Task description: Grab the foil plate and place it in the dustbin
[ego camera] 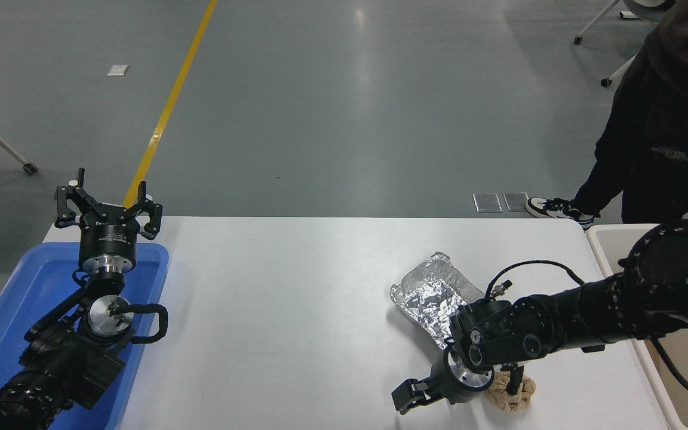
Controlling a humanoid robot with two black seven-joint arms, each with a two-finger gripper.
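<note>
Near the table's (296, 310) front edge, right gripper (469, 391), fingers just left of a paper ball (512, 391); risk: lifting it instead of the foil (433, 295). Left gripper (107, 206) parked, splayed.

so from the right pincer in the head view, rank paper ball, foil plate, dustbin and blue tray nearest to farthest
1. paper ball, just right of the right pincer
2. foil plate, behind it
3. dustbin, at the right edge
4. blue tray, far left

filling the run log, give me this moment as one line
right gripper: low over table, near paper ball | foil plate: on table, not held | dustbin: right edge | left gripper: parked, open
</note>
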